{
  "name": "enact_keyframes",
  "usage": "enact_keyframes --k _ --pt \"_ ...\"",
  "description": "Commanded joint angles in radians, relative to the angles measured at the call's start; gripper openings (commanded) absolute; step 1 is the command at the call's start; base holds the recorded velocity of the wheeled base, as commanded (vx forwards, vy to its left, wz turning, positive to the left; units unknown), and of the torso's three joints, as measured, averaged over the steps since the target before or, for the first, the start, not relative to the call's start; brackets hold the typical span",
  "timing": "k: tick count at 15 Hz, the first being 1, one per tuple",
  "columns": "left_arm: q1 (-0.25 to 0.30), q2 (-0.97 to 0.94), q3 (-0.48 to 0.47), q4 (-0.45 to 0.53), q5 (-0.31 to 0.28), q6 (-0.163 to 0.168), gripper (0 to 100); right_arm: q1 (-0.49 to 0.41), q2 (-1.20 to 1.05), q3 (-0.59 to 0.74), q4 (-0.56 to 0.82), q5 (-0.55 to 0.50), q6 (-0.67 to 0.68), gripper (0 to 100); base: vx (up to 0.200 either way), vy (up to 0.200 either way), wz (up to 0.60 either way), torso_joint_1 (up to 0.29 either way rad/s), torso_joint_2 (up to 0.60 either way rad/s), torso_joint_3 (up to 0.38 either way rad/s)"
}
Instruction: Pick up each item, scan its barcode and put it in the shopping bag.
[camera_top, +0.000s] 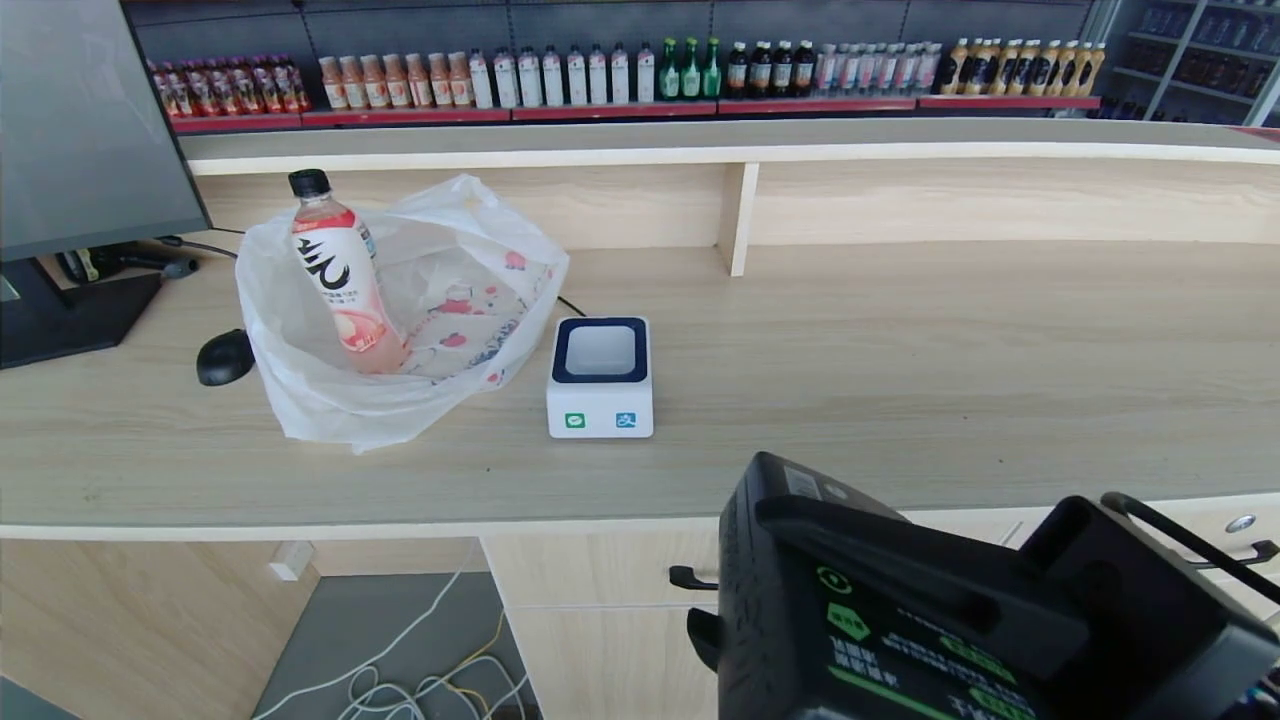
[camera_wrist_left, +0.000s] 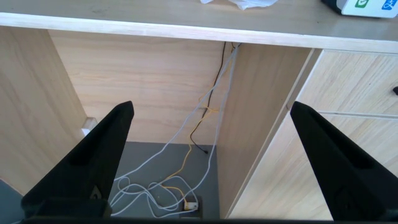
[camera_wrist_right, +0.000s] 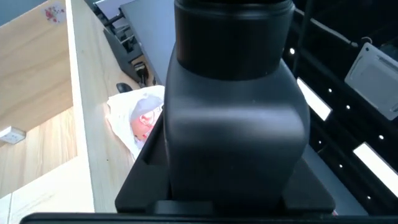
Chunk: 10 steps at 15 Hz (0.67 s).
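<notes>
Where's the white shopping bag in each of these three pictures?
Head view: shopping bag on the counter, left of the white scanner.
Left wrist view: a white scrap on the counter, over the cabled opening.
Right wrist view: a white heap on the counter, pink inside.
Shared landmark: the light wooden counter.

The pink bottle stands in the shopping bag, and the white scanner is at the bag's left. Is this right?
Not quite. The bottle stands in the shopping bag, but the white scanner sits at the bag's right, not its left, as the head view shows.
</notes>
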<state>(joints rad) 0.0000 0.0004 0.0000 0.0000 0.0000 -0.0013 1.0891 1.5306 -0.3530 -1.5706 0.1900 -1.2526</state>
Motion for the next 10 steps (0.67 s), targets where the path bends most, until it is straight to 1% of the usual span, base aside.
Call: enact_keyframes --k 1,2,3,4,5,7,10 --pt "0.0 0.0 0.0 0.0 0.0 0.0 100 0.002 0.011 0.003 0.0 0.006 -0.039 0 0.0 0.0 0.0 0.0 0.0 0.0" --pt "0.0 0.0 0.0 0.0 0.0 0.0 100 0.011 0.011 -0.015 0.0 0.006 -0.044 0 0.0 0.0 0.0 0.0 0.0 0.0" --pt "0.0 0.0 0.0 0.0 0.0 0.0 100 0.002 -0.02 -0.027 0.0 0.009 -0.044 0 0.0 0.0 0.0 0.0 0.0 0.0" --pt "0.0 0.0 0.0 0.0 0.0 0.0 100 -0.023 -0.04 -0.014 0.0 0.009 -0.042 0 0.0 0.0 0.0 0.0 0.0 0.0" --pt "-0.002 0.0 0.0 0.0 0.0 0.0 100 -0.028 -0.04 0.002 0.0 0.011 -0.044 0 0.0 0.0 0.0 0.0 0.0 0.0" --pt "0.0 0.0 0.0 0.0 0.0 0.0 100 -0.005 -0.044 0.023 0.0 0.016 -0.122 0 0.0 0.0 0.0 0.0 0.0 0.0" --pt "0.0 0.0 0.0 0.0 0.0 0.0 100 -0.014 -0.099 0.066 0.0 0.014 -0.123 0 0.0 0.0 0.0 0.0 0.0 0.0"
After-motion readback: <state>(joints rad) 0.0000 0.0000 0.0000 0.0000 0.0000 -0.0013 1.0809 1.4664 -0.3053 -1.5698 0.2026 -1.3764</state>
